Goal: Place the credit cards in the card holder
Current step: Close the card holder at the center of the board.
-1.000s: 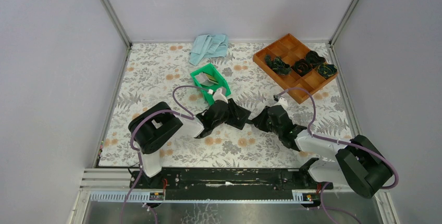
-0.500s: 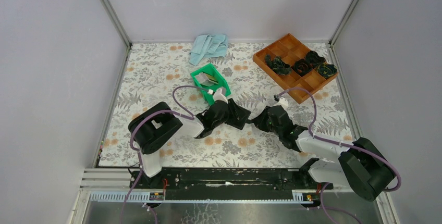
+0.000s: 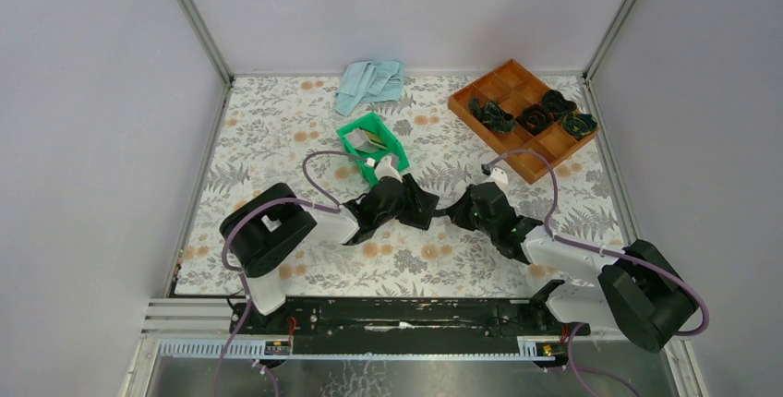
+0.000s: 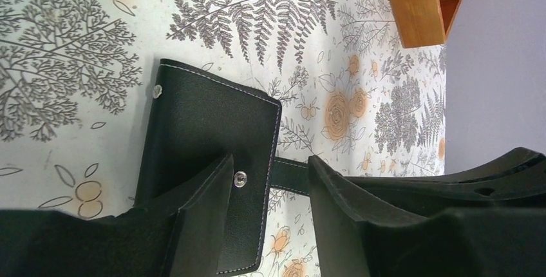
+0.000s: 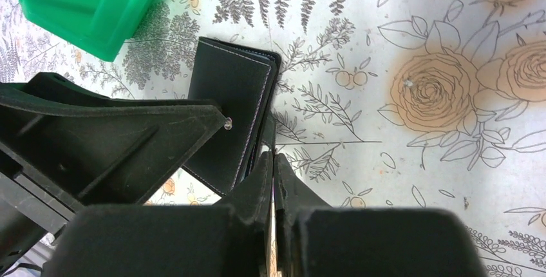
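Right gripper (image 5: 273,161) has closed since a second ago, its tips now meeting at the closure tab (image 5: 266,136) of the card holder (image 5: 228,96). Left gripper (image 4: 270,166) stands with jaws apart, one finger over the folded card holder, which lies flat on the table (image 4: 77,51) between both grippers.

High rear overview; both wrist cameras close above the same card holder (image 4: 206,129)
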You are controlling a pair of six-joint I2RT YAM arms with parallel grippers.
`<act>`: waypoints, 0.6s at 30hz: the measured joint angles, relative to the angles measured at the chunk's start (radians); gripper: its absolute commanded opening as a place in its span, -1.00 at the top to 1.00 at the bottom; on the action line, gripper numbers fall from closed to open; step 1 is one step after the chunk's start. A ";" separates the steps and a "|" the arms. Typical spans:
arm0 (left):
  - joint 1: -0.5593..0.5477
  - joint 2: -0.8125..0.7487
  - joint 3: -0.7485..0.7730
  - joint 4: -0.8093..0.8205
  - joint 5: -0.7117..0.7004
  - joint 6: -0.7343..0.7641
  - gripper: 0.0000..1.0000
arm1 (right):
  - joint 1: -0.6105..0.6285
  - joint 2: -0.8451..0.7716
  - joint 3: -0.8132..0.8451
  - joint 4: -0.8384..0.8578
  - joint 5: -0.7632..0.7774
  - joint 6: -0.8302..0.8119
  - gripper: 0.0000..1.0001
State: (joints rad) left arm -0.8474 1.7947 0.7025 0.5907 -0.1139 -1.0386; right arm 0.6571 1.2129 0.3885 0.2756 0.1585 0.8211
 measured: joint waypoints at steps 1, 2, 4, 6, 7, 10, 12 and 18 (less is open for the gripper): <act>0.000 -0.006 0.000 -0.011 -0.003 0.001 -0.11 | 0.001 0.002 0.008 -0.006 0.002 -0.006 0.97; 0.000 -0.013 0.000 -0.023 -0.006 0.002 -0.12 | 0.002 0.004 0.016 -0.011 0.004 -0.011 0.97; 0.000 -0.030 0.000 -0.048 -0.013 0.004 -0.14 | 0.003 0.010 0.033 -0.017 0.007 -0.023 0.97; 0.000 -0.047 0.000 -0.076 -0.025 0.009 -0.15 | 0.004 0.019 0.049 -0.026 0.009 -0.037 0.97; 0.000 -0.055 0.000 -0.085 -0.029 0.010 -0.16 | 0.004 0.024 0.056 -0.030 0.009 -0.044 0.97; -0.001 -0.076 -0.004 -0.119 -0.045 0.020 -0.18 | 0.004 0.036 0.074 -0.042 0.014 -0.064 0.97; -0.001 -0.091 -0.011 -0.138 -0.055 0.024 -0.19 | 0.004 0.046 0.087 -0.054 0.017 -0.077 0.97; -0.001 -0.129 -0.028 -0.168 -0.079 0.036 -0.18 | 0.004 0.076 0.118 -0.070 0.019 -0.119 0.97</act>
State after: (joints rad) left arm -0.8482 1.6657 0.6743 0.4225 -0.1928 -1.0023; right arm 0.6609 1.2892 0.5064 0.2058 0.1780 0.7025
